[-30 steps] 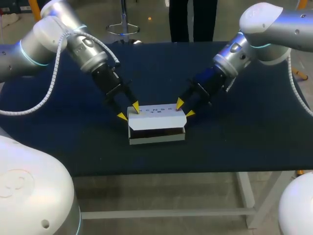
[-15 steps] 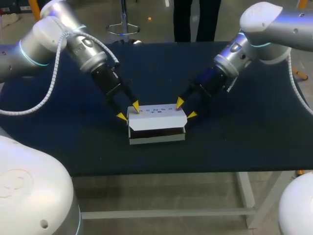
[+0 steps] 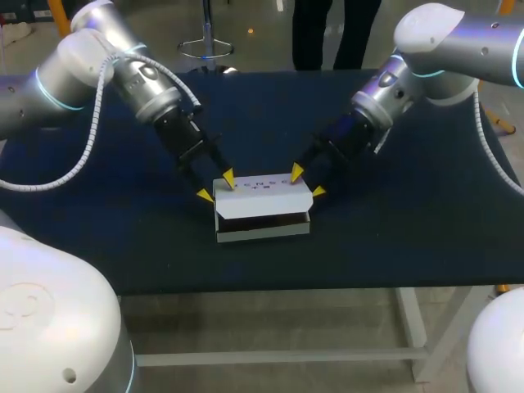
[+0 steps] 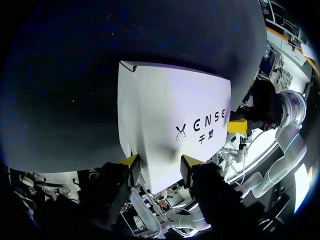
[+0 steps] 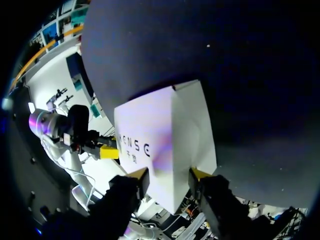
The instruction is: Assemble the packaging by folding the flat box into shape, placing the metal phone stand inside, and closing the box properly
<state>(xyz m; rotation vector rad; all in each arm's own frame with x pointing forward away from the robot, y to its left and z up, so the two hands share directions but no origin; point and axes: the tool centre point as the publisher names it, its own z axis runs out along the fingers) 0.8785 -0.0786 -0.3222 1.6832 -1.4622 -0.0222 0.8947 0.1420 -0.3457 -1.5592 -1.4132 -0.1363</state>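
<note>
The left gripper (image 3: pixel 216 186) is clasping the left end of a white cardboard box (image 3: pixel 262 232). Its yellow tips are standing fairly wide apart, one against the left side and the other at the back edge. In the left wrist view the near end of the box is sitting right between the two fingers (image 4: pixel 131 162) and running past the tips toward the wrist. Both tips are touching the card.

The right gripper (image 3: pixel 307 182) is doing the same at the right end. One tip is lying at the back edge and one at the right side. In the right wrist view the box end is wedged between its two fingers (image 5: pixel 199 174), which are equally far apart and are meeting the card on both sides.

From each wrist camera the other arm's yellow tip is showing at the far end of the box.

The box is lying on the dark blue table (image 3: pixel 409 221), near the middle and closer to the front edge, with its long side running left to right. Its printed lid (image 3: pixel 262 196) is resting on top, not fully down — a dark gap is showing along the front, between the lid's front edge and the low front wall. I cannot tell what is inside.
</note>
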